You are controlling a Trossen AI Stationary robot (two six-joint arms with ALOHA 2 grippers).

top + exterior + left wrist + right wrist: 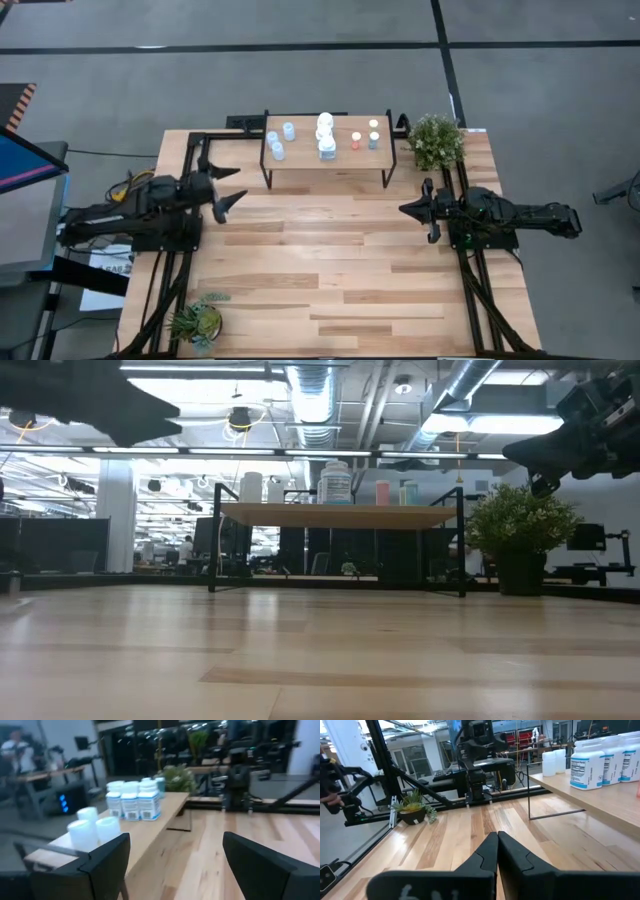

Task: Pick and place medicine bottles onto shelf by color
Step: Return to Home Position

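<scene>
The shelf (325,155) stands at the table's far side on thin black legs. On its top stand three light-blue-capped tiny bottles (277,139) at the left, three white bottles with blue labels (326,135) in the middle, and red and blue-green white-capped tiny bottles (364,137) at the right. My left gripper (232,188) is open and empty, above the table left of the shelf; its fingers show in the left wrist view (175,865). My right gripper (407,209) is shut and empty, right of the table's middle; it also shows in the right wrist view (497,851).
A bushy potted plant (436,141) stands at the far right beside the shelf. A small potted plant (197,320) sits at the near left corner. The middle of the plank tabletop (320,260) is bare. Black frame rails run along both table sides.
</scene>
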